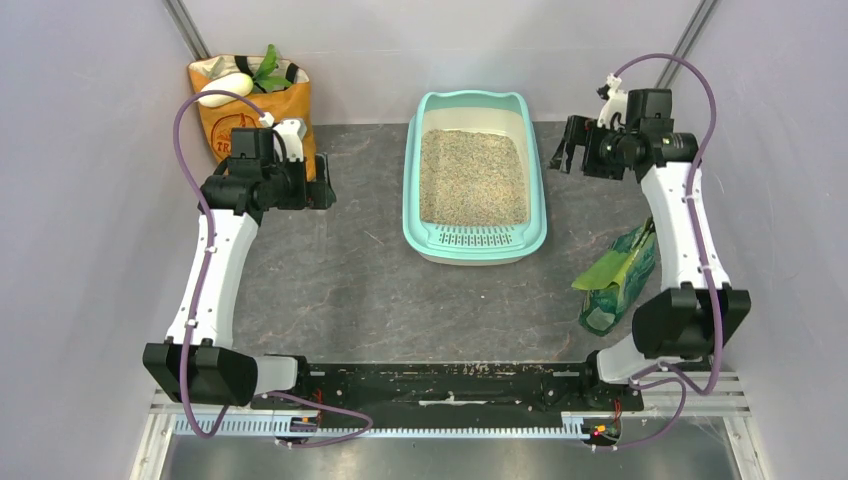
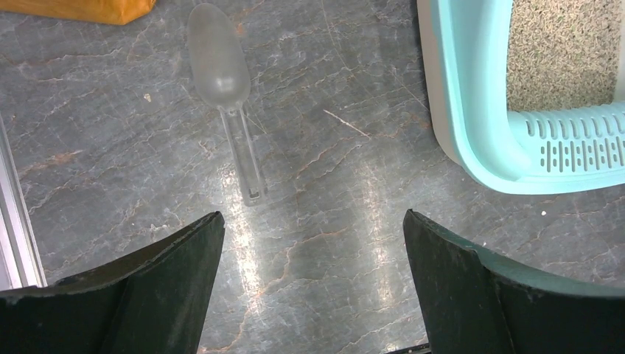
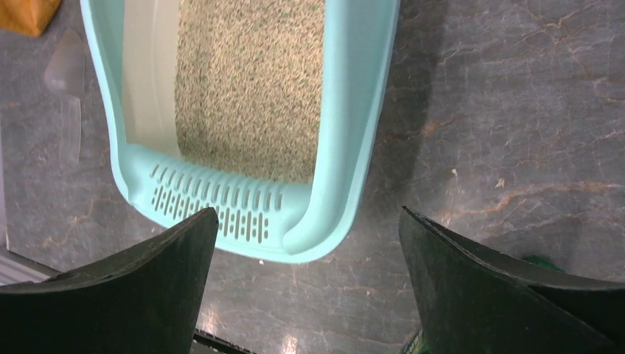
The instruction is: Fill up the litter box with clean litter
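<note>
The mint-teal litter box (image 1: 413,205) stands at the middle back of the table, its slotted grate step toward the arms. Beige speckled clean litter (image 1: 472,178) covers its floor. My left gripper (image 1: 325,188) hangs open to the left of the box, above bare table, with nothing between its fingers. My right gripper (image 1: 563,148) hangs open just right of the box's far end, also empty. In the left wrist view the box's corner (image 2: 472,110) and litter (image 2: 560,51) lie at the upper right of the open gripper (image 2: 313,221). In the right wrist view the box (image 3: 354,110) and its litter (image 3: 250,81) lie ahead of the open gripper (image 3: 309,217).
A clear plastic scoop (image 2: 221,74) lies on the table left of the box, also showing as the scoop (image 3: 65,81) at the right wrist view's left edge. An orange paper bag (image 1: 250,105) stands at the back left. A green printed bag (image 1: 620,275) lies by the right arm.
</note>
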### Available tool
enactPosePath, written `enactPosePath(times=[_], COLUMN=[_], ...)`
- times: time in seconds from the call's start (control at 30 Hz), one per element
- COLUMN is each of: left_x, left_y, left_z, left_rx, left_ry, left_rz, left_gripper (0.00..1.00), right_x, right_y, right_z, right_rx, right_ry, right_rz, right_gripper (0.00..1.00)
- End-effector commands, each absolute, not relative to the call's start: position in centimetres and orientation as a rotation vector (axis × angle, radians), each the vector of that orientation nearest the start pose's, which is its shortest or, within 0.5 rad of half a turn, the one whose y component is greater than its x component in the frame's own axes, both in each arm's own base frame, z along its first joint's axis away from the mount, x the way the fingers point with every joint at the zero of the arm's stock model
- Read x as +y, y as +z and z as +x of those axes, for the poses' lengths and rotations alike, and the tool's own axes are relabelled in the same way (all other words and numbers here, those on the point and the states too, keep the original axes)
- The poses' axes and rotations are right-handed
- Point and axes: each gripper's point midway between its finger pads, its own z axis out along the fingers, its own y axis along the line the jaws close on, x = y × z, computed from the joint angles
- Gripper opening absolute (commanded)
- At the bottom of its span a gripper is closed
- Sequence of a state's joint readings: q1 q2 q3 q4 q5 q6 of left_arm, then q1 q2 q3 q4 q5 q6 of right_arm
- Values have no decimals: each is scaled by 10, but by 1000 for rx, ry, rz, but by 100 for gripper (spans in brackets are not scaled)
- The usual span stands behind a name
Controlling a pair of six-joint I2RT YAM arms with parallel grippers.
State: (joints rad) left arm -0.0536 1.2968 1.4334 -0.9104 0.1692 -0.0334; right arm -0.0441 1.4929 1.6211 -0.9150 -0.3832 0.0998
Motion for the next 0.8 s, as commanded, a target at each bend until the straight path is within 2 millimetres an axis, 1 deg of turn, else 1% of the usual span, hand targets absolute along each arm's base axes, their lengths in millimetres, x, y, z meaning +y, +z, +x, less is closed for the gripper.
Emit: enactPosePath(times=[0.0,0.03,0.1,0.27,0.3,0.37,0.4,0.43,0.5,0.57,0.67,0.7,0.77], left_x=[-59,-62,-64,-67,-68,-73,-74,-77,-82,-85,-87,-87,-86], left_y=[285,283,280,274,274,274,273,272,270,267,266,265,264], left_z=[328,327,325,326,326,327,327,327,326,326,326,325,325], left_rx=[2258,2267,2284,2304,2305,2309,2312,2315,2319,2325,2332,2337,2342], left_ry=[-309,-324,-342,-364,-376,-404,-420,-437,-474,-495,-511,-510,-505], left_rz=[151,159,168,173,177,182,182,189,208,222,239,243,247], left_gripper=[97,97,97,97,97,97,97,97,97,97,97,97,97], right_x=[34,29,18,-5,-12,-25,-30,-32,-33,-29,-27,-28,-28], right_y=[279,277,268,240,233,220,215,207,196,182,163,155,137], right_z=[410,418,435,470,477,491,497,503,513,522,531,534,539], right_rx=[2315,2312,2323,2342,2341,2346,2344,2350,2343,2344,2355,2362,2379], right_ry=[495,505,519,501,489,465,473,512,624,746,810,827,847], right_rz=[106,117,148,227,250,291,320,345,388,422,455,477,523], right_gripper=[99,99,99,100,93,83,78,70,53,34,7,0,0])
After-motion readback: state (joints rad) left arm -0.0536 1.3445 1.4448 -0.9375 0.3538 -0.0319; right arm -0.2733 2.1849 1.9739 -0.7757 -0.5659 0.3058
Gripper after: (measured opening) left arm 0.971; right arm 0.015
